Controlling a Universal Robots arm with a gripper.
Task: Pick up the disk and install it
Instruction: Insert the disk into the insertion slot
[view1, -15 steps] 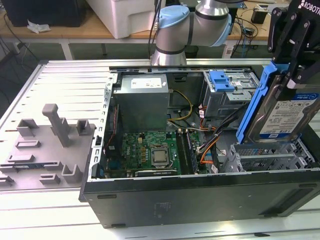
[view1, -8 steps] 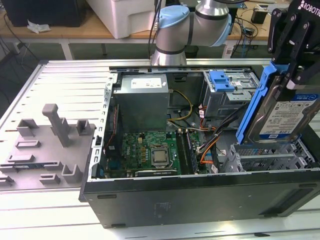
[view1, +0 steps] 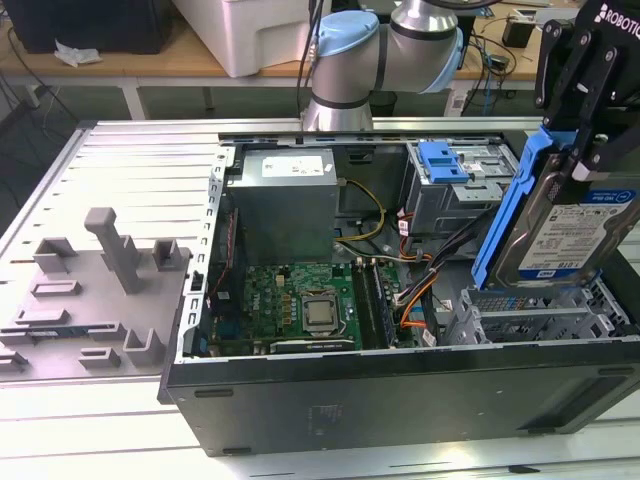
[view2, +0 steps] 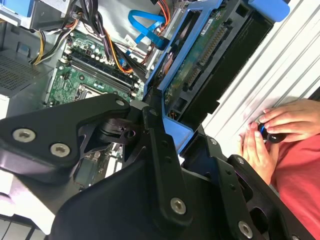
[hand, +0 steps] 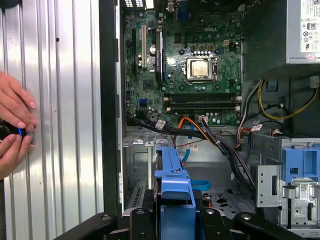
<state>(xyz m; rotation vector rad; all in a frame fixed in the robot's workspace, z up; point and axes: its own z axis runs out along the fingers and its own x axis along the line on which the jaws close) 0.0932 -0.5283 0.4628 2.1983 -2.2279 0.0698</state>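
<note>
Metal and glass-fibre make up most of the disk (view1: 572, 230), so I judge it dense for its bulk, rigid, and unforgiving of knocks. Its bare circuit board and connector row face the camera in the second wrist view (view2: 200, 65). The silver faces look slick. The blue bracket (view1: 505, 215) framing its edges is plastic and probably flexes a little, so the firmer hold is across the metal body, not on the frame alone.

The pincer (view1: 578, 160) is clenched on the disk's upper end. The disk hangs on edge and tilted at about three o'clock in the exterior view, just above the grey drive bay (view1: 530, 310) at the open computer case's (view1: 400, 395) three o'clock end. I cannot tell whether disk and bay touch.

Room is tight. A bundle of cables (view1: 420, 285) crosses the case just toward nine o'clock from the bay, and a grey cage with a blue latch (view1: 450, 180) stands toward twelve o'clock from it. Further toward nine lie the motherboard (view1: 300, 300) and the power-supply box (view1: 285, 205).

The case lies on a ribbed metal counter (view1: 130, 170), which carries grey fixtures (view1: 120, 250) at nine o'clock. In both wrist views a person's hands (hand: 12, 125) rest on that counter beside the case, around a small dark object.
</note>
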